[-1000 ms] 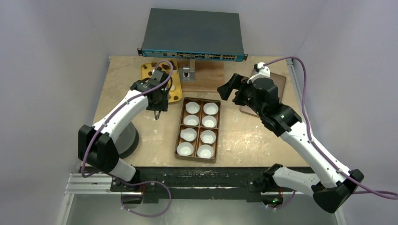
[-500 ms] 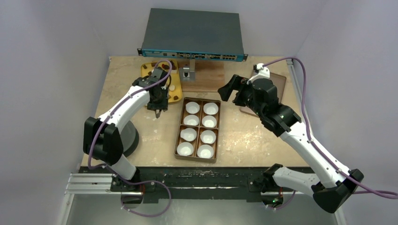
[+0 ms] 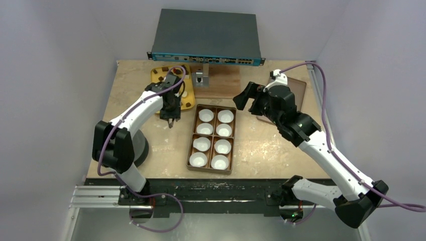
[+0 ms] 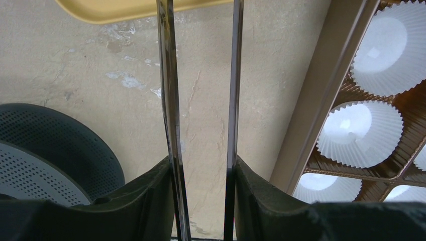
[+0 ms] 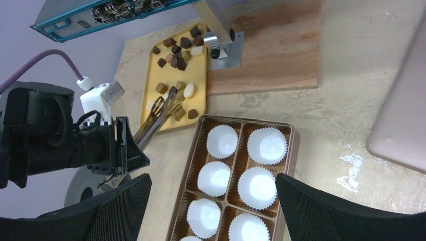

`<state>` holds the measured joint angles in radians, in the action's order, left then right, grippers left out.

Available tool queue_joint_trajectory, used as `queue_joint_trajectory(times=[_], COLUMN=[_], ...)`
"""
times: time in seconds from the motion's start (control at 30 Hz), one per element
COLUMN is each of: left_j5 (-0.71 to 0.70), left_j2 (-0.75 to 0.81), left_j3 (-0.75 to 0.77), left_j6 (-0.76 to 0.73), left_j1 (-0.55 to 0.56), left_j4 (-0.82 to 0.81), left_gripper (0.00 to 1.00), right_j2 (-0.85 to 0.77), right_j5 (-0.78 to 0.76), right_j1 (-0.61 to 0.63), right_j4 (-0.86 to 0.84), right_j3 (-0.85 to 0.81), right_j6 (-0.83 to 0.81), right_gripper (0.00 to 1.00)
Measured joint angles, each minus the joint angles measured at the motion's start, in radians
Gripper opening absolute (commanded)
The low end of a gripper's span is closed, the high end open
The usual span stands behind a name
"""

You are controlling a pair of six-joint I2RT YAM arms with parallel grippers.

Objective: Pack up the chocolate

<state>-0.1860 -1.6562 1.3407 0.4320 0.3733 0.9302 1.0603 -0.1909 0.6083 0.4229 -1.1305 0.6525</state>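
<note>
Chocolate (image 5: 176,49) on yellow tray (image 5: 198,75), tongs (image 5: 158,118) in left tool (image 4: 203,186), tips toward tray

Left gripper (image 3: 171,123) hangs over a bare table (image 3: 155,135) strip bounded by yellow tray (image 5: 145,95), box (image 4: 321,100) wall and grey perforated disc (image 4: 60,135); tabletop right of the box lies free.

In the left wrist view the long jaws of the left gripper (image 4: 200,30) are cut off by the upper edge, so their tips are unseen and a grip cannot be judged. Only a sliver of the yellow tray (image 4: 125,7) is shown at upper left. The box (image 4: 321,100) is cropped at the right, and the grey perforated disc (image 4: 50,150) at lower left. In the right wrist view the lid (image 5: 402,125) is cut by the right edge and the box by the lower edge. Whether any chocolate (image 5: 176,49) is caught between the jaw tips is too small to tell.
</note>
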Motion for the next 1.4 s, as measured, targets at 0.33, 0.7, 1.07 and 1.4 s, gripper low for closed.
queue_joint_trajectory(times=[0.33,0.7,1.07,1.4], left_j5=[-0.005,-0.019,-0.037,-0.014], left_j2=[-0.018,-0.023,0.008,0.128], left_j3=[0.022,0.037,0.045,0.021], left_j6=[0.021,0.020,0.002,-0.012], left_j1=[0.000,0.000,0.000,0.000], left_j4=[0.006,0.024,0.053,0.063], left_gripper=[0.36,0.27,0.26,0.26], right_j2=[0.005,0.018,0.027,0.037], right_j5=[0.002,0.003,0.002,-0.006], right_j1=[0.000,0.000,0.000,0.000], right_j4=[0.000,-0.003,-0.004,-0.003], right_j3=[0.004,0.009,0.009,0.009], right_j6=[-0.004,-0.011,-0.019,-0.026], right_gripper=[0.90,0.90,0.89,0.89])
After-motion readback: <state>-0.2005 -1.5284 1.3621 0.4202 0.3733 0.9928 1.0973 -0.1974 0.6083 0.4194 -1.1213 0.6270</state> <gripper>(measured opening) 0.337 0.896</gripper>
